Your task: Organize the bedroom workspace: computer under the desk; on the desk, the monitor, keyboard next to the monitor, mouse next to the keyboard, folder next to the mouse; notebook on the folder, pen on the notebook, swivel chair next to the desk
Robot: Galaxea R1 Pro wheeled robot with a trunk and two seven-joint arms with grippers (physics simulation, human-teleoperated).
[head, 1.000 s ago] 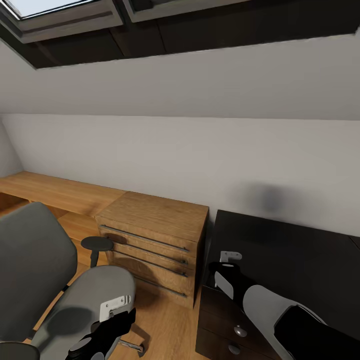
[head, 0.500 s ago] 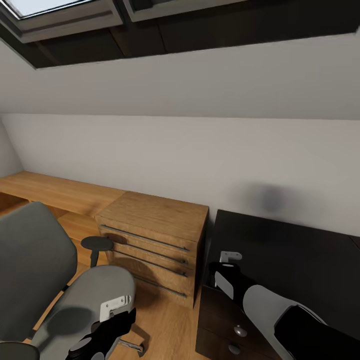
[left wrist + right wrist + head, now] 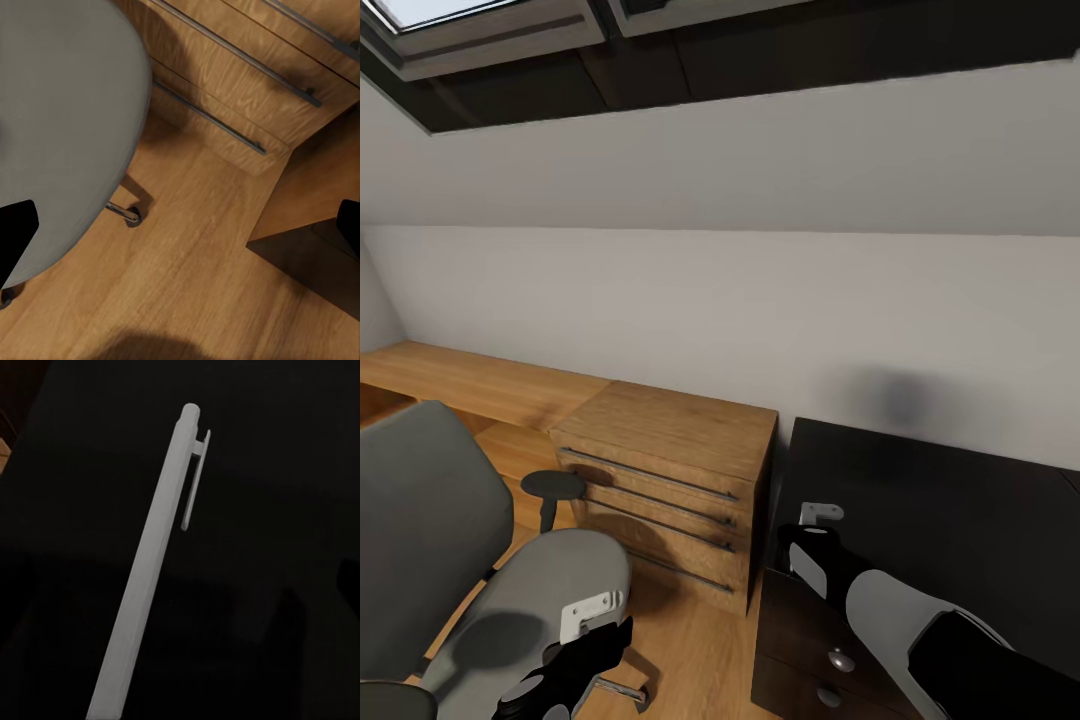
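Observation:
The grey swivel chair (image 3: 420, 500) stands at the lower left of the head view, and its seat (image 3: 60, 112) carries nothing that I can see. My left gripper (image 3: 575, 665) hangs open beside the seat's edge, over the wooden floor (image 3: 195, 262), holding nothing. My right gripper (image 3: 805, 545) is low over the near corner of a black cabinet top (image 3: 940, 500). In the right wrist view a white pen (image 3: 150, 547) lies close up on that black surface. The right gripper (image 3: 180, 585) looks open around it, with one dark fingertip (image 3: 349, 585) faint at the edge.
A wooden chest of drawers (image 3: 670, 470) stands between the chair and the black cabinet, against a white sloping wall. A long wooden ledge (image 3: 460, 380) runs along the wall to the left. The black cabinet has knobbed drawers (image 3: 840, 662) below.
Almost nothing: the head view has shifted by a hair, and both arms, the chair and the pen hold still.

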